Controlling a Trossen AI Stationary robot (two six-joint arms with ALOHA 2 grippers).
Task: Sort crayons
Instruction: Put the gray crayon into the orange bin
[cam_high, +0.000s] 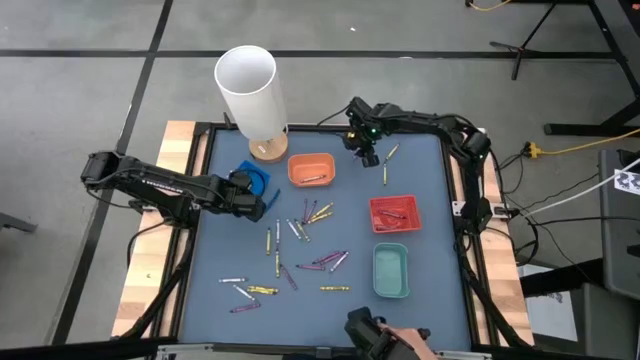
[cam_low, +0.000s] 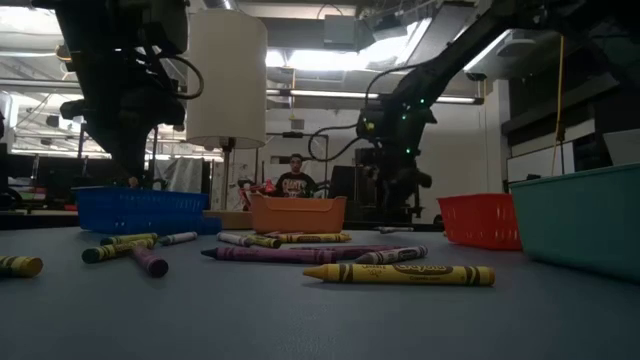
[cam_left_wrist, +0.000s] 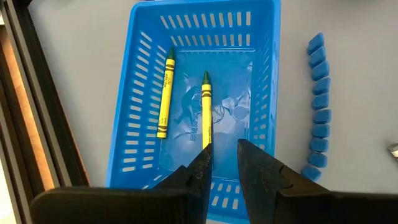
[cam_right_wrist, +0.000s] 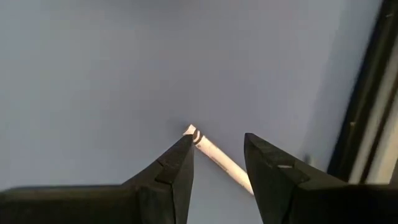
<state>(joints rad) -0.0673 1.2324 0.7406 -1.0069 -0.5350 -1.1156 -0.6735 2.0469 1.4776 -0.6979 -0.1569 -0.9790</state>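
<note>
My left gripper (cam_left_wrist: 224, 155) is open above the blue tray (cam_left_wrist: 143, 74) at the table's left (cam_high: 256, 178). Two yellow crayons (cam_left_wrist: 165, 93) (cam_left_wrist: 205, 109) lie flat on the tray's floor; the near end of one is hidden behind a fingertip. My right gripper (cam_right_wrist: 217, 155) is open near the table's far right (cam_high: 369, 156), its fingers on either side of a pale crayon (cam_right_wrist: 217, 155) that lies on the mat. Several yellow, purple and pale crayons (cam_high: 300, 245) lie scattered over the middle of the mat.
A white cylinder on a wooden base (cam_high: 248, 85) stands at the far left. An orange tray (cam_high: 311, 168), a red tray (cam_high: 394, 213) and a teal tray (cam_high: 390, 270) each hold or stand beside crayons. A person's hand (cam_high: 405, 345) shows at the near edge.
</note>
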